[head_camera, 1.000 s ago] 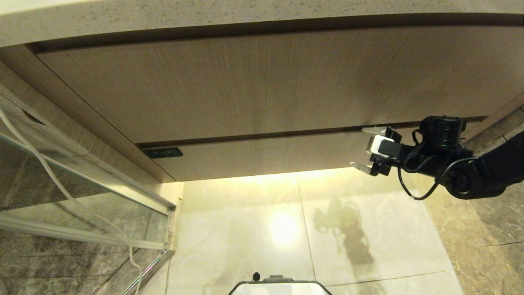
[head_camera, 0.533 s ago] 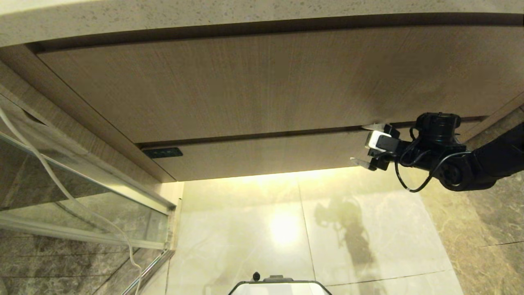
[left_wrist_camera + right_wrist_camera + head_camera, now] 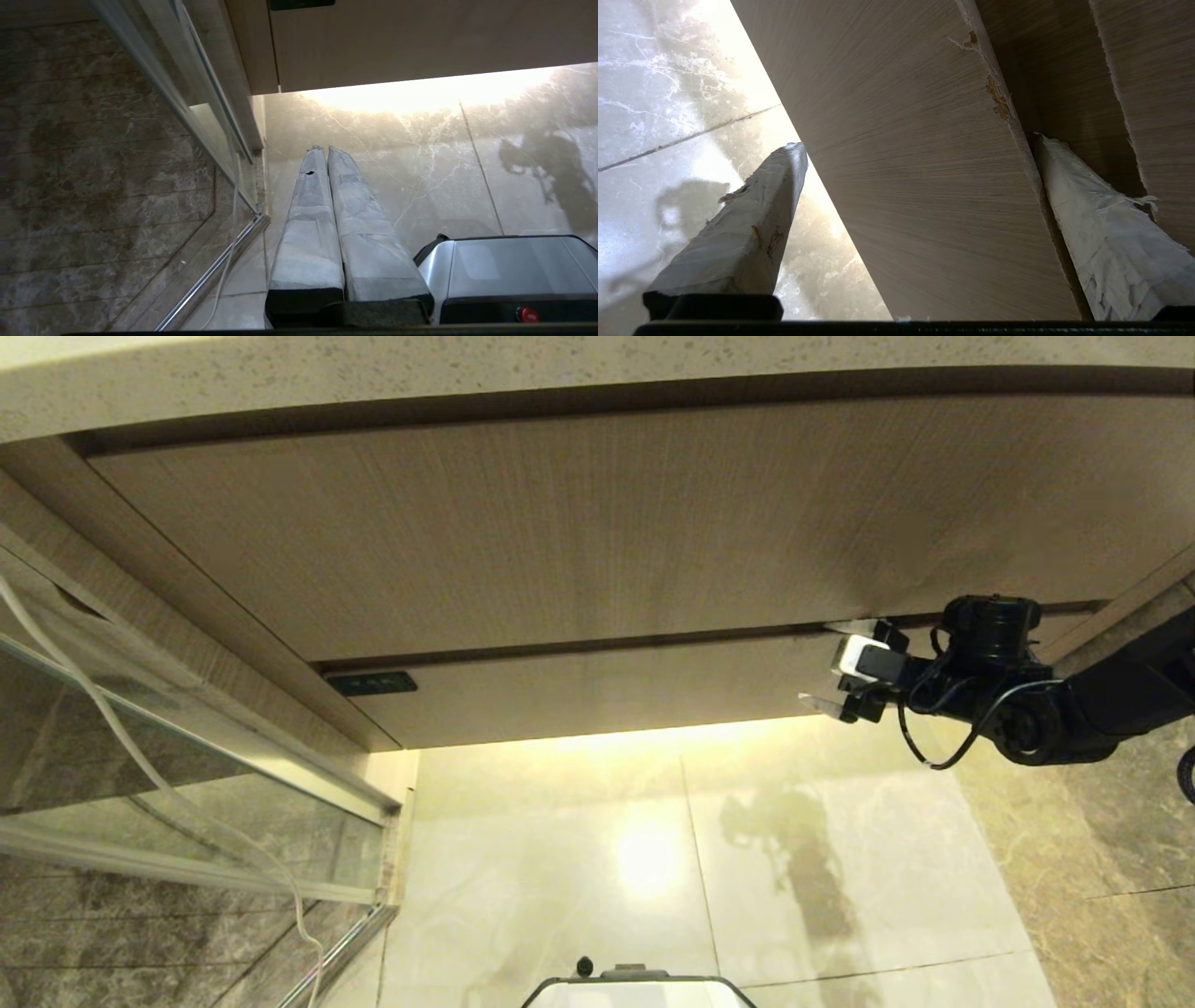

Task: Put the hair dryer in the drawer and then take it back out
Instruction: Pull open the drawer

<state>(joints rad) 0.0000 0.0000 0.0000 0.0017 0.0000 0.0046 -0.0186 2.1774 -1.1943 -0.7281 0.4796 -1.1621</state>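
Since the earlier frame the right gripper (image 3: 834, 665) has been carried slightly down and in towards the cabinet, so that one fingertip is now tucked into the dark gap above the narrow strip front of the drawer (image 3: 597, 691). The drawer is seen shut, flush beneath the taller wood panel (image 3: 579, 523). The strip front is judged stiff, smooth and hard-edged, with chipped veneer at its upper edge; it is best taken by that top lip. The right gripper's fingers (image 3: 738, 233) are spread wide, straddling the strip front, one inside the gap and one below by the floor (image 3: 653, 859); nothing is pinched yet. The hair dryer is not visible in any view. The left gripper (image 3: 327, 196) hangs parked, fingers pressed together.
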